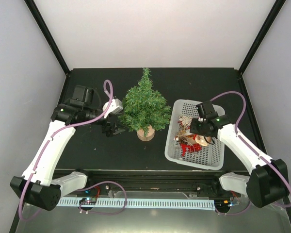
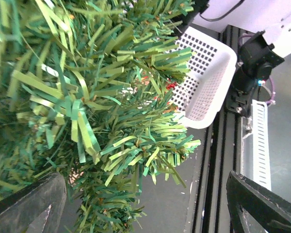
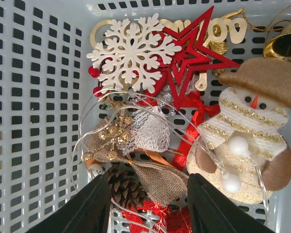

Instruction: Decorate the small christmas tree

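step: ornament pick-up; nothing is seen hung on the small christmas tree [image 1: 146, 108] yet, so the task is judged barely begun
tree location: stood upright on its wooden disc base at mid-table [image 1: 87, 155], just left of the white basket [image 1: 170, 145], not touching it as far as can be told
right gripper [image 3: 148, 183]: held above the ornaments in the basket, jaws about half apart over a burlap bow [image 3: 157, 177]; the bow is not yet pinched
left gripper [image 2: 145, 196]: held wide, nothing clamped, parked close beside the lower left branches of the tree; foliage fills its wrist view
next move: a firm pinch on one ornament only is called for, then a straight lift clear of the basket rim; the thin wire light string [image 3: 87, 126] is looped over the bow, so tangling and dragging of neighbours is judged likely
after that: the piece would need to be carried to a branch; steadying of the tree by the left gripper is judged useful, as the tree looks light
basket contents: white snowflake [image 3: 133, 53], red star [image 3: 196, 60], snowman [image 3: 247, 131] in a brown hat, gold bell [image 3: 283, 43], gold lettering [image 3: 223, 29], pinecone [image 3: 126, 191], burlap bow with gold beads, red ribbon bits
basket fill: ornaments heaped and overlapped at one end, the perforated wall left bare elsewhere
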You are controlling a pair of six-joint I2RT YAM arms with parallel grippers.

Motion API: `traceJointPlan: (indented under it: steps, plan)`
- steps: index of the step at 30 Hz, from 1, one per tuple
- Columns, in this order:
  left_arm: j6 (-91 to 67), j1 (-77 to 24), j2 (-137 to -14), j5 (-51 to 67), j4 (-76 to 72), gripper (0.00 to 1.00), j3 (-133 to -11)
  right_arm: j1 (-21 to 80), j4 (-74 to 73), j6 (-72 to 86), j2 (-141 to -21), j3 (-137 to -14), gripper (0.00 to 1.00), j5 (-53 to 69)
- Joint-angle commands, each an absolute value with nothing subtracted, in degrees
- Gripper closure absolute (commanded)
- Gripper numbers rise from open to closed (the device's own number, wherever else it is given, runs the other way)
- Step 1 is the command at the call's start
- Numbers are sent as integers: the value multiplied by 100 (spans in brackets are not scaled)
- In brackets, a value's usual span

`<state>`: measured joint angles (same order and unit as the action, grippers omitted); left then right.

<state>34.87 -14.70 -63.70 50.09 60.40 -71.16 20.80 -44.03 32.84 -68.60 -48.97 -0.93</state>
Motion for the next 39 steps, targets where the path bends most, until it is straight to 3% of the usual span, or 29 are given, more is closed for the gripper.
traceJointPlan:
  steps: [1,10,26,34,39]
  plan:
    - [3959,-1476,-6585,5440,6416,10,-7363,2039,-4166,3190,-7069,-4856,54,16]
    - [4080,-1485,-6534,5520,6387,9,-7219,2039,-3881,3245,-7634,-4940,46,-275]
    - [4122,-1485,-6378,5555,6343,9,-6997,1954,-3402,3234,-8156,-4840,47,-588]
    - [4165,-1485,-6361,5537,6400,8,-6983,1936,-3108,3212,-8372,-4793,54,-220]
    - [4218,-1485,-6327,5508,6484,8,-6996,1934,-3059,3193,-8388,-4754,67,-211]
